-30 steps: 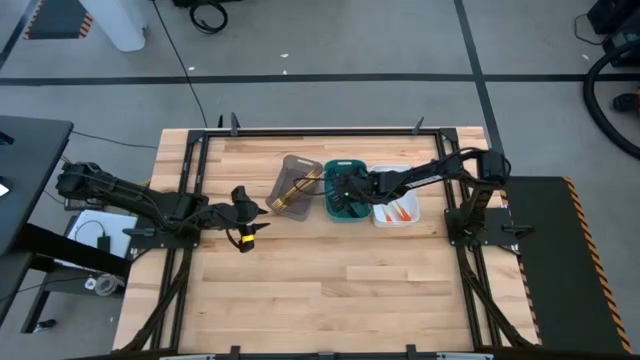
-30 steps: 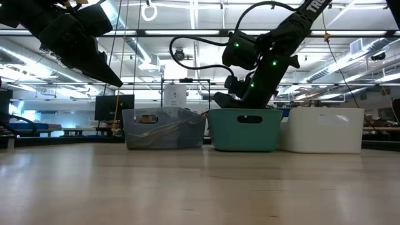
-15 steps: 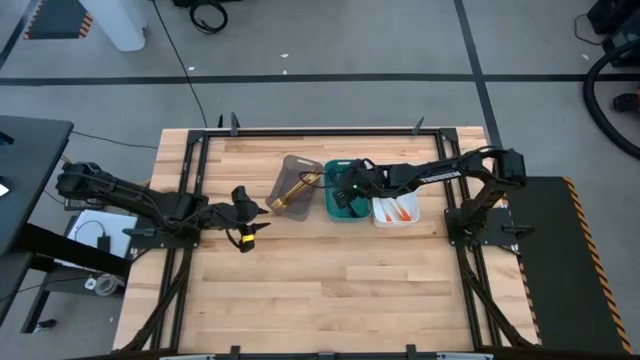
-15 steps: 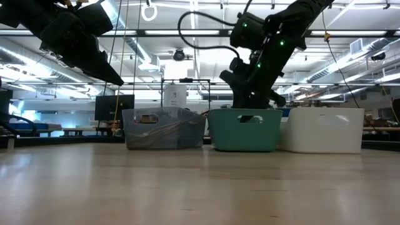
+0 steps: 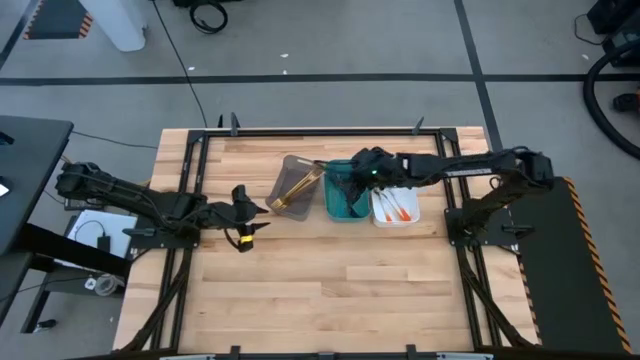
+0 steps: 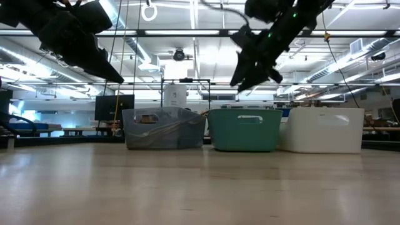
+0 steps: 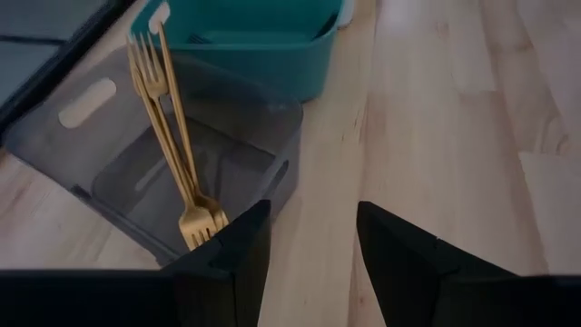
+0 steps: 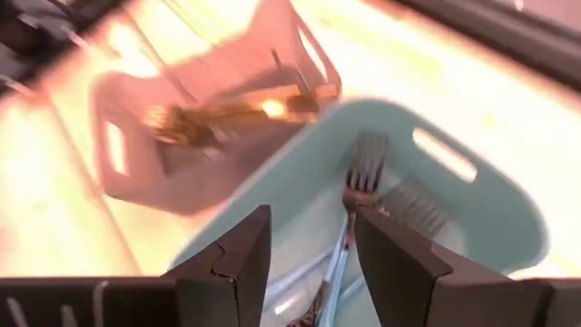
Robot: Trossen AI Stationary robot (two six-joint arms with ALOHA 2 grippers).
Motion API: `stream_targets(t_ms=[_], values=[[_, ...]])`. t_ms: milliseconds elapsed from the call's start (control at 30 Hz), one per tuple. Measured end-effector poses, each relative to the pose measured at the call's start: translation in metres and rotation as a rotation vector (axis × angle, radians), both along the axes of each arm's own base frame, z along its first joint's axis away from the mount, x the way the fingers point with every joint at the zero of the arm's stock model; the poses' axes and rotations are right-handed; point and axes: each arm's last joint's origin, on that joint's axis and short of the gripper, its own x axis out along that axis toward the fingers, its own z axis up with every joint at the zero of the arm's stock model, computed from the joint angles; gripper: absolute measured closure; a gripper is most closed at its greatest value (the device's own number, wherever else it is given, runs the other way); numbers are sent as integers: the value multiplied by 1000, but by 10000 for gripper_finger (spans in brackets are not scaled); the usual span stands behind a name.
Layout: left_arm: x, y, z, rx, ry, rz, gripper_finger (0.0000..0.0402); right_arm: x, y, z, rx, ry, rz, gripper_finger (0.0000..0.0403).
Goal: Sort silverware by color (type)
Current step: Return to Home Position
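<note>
Gold forks [image 7: 172, 136] lie in the grey-brown tray [image 5: 297, 187], pointing both ways, one with its tines up at the rim beside the teal tray [image 5: 345, 197]. Blue-handled forks [image 8: 349, 213] lie inside the teal tray. Orange-handled pieces [image 5: 398, 210] lie in the white tray [image 5: 410, 200]. My right gripper [image 8: 313, 222] hangs open above the teal tray, holding nothing; the low view shows it [image 6: 240, 78] well above the rim. My left gripper [image 7: 313, 213] waits open over the table, left of the grey-brown tray, also with nothing between its fingers.
The three trays stand in a row at the table's far middle. Bare wooden tabletop [image 5: 320, 280] spreads over the near half. A metal frame [image 5: 190, 150] runs along the table's edges.
My right gripper has risen out of the teal tray and now hangs clear above its rim, rolled somewhat. Its fingers stay open. The silverware in the trays has not moved.
</note>
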Motion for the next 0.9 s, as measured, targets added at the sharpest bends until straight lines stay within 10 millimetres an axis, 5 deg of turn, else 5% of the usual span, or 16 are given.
stream_targets(t_ms=[367,900], values=[[-18,4,25,42,-139,-48,230,-46,8,64,-145,-172,89,236],[-68,15,58,71,-382,-68,230,-115,21,122,-307,-390,102,236]])
